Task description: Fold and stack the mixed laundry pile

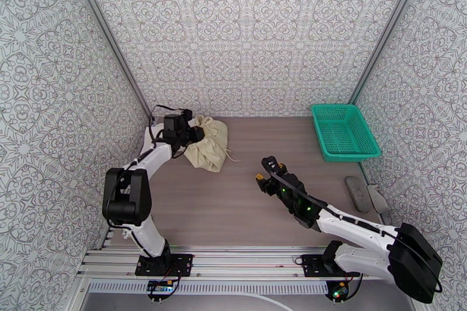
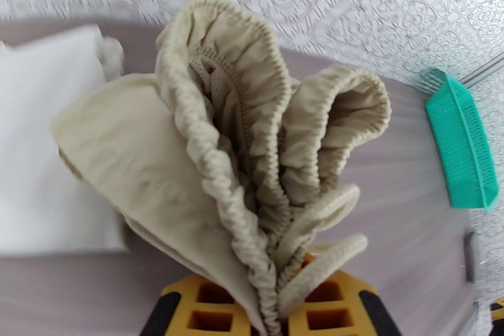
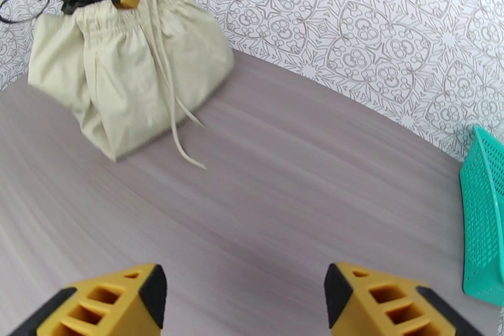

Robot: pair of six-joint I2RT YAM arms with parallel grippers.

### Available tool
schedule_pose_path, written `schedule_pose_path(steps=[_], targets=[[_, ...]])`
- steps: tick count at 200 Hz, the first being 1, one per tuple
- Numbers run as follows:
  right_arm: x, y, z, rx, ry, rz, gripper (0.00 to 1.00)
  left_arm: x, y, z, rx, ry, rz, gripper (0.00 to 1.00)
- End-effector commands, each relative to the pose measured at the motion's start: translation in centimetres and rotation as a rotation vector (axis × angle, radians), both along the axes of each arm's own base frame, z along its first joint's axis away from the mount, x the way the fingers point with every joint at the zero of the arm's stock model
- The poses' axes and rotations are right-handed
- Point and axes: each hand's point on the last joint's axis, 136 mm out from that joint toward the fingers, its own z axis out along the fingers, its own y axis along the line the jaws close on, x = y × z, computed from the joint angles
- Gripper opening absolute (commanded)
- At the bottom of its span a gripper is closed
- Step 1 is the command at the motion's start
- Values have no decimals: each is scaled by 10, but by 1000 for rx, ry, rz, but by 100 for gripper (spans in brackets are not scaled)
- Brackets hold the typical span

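Top external view: I see the beige garment (image 1: 209, 146) bunched at the far left of the table (image 1: 233, 213), hanging from the left gripper (image 1: 195, 134).
Cloth: the beige garment is soft, matte and crumpled. In the left wrist view its gathered elastic waistband folds into ruffled loops.
Cord: a thin drawstring (image 3: 179, 123) trails from the waistband onto the table.
Second piece: a white shirt (image 2: 44, 161) lies smooth and flat just beside the beige garment. It is blurred, and I cannot tell whether the two touch.
Left arm: the left gripper is clamped on the waistband, with the cloth pinched between its yellow fingers (image 2: 201, 309).
Right arm: the right gripper (image 3: 246, 299) has its jaws apart and holds nothing. It sits over bare table, well apart from the garment.
Container: a teal plastic mesh basket (image 1: 344, 131), rectangular, stands at the far right.
Surface: the table has a grey-brown wood grain.
Count: I count two garments, one basket and two grippers.
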Motion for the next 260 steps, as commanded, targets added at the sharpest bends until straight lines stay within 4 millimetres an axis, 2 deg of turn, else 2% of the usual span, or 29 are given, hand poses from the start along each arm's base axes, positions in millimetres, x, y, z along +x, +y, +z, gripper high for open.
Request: schedule_pose_path(steps=[1, 31, 47, 60, 83, 105, 133, 164, 187, 199, 221, 236, 252, 254, 260], targets=[[3, -4, -9, 10, 10, -25, 71, 16, 24, 37, 43, -128, -35, 0], [5, -2, -13, 1, 11, -23, 72, 18, 51, 71, 27, -223, -49, 0], [7, -1, -15, -4, 15, -21, 72, 17, 72, 84, 27, -263, -33, 0], [8, 1, -15, -6, 15, -17, 73, 15, 92, 90, -3, -284, -28, 0], [11, 5, -16, -9, 21, -9, 73, 14, 129, 86, -64, -300, 0, 0], [13, 10, -18, -12, 28, 1, 74, 15, 162, 67, -143, -294, 27, 0], [17, 17, -20, -14, 39, 15, 75, 23, 206, 23, -253, -225, 70, 0], [18, 20, -21, -32, 50, 22, 78, 28, 224, -27, -348, -124, 112, 0], [19, 19, -20, -38, 45, 21, 78, 27, 240, -65, -308, 7, 211, 3], [19, 20, -19, -40, 45, 23, 79, 26, 245, -78, -276, 61, 239, 2], [20, 21, -21, -49, 52, 26, 80, 27, 256, -88, -228, 127, 288, 1], [21, 22, -23, -52, 58, 27, 80, 29, 265, -89, -201, 157, 321, 7], [21, 23, -25, -53, 62, 29, 81, 33, 271, -81, -161, 171, 341, 6], [21, 23, -25, -53, 63, 29, 81, 34, 270, -91, -160, 192, 340, 6], [21, 23, -26, -54, 63, 30, 81, 36, 269, -94, -147, 207, 332, 3]])
